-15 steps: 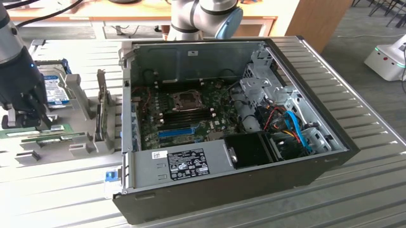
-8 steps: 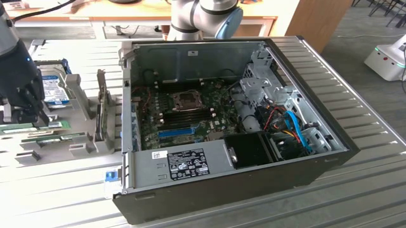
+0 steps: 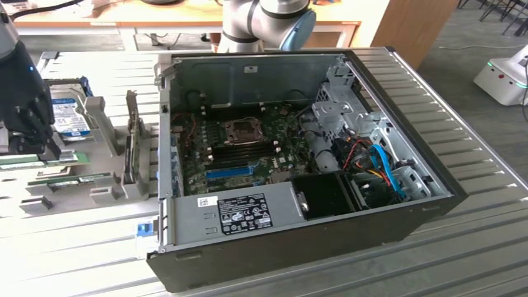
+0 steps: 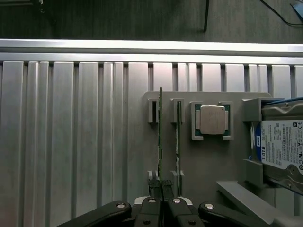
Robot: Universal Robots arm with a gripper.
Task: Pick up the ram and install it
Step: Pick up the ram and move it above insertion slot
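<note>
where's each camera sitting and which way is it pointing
Exterior view: above the table, looking down into the open computer case; the arm shows beyond it.
Wrist view: on the wrist, looking down past the fingers, shut on the ram, at the parts holder.
Shared: the parts holder, the hard drive, the slatted table.

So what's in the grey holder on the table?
A second ram stick, a CPU and a hard drive; the ram gripped by the claw is lifted out. The holder under the drive is covered.
</note>
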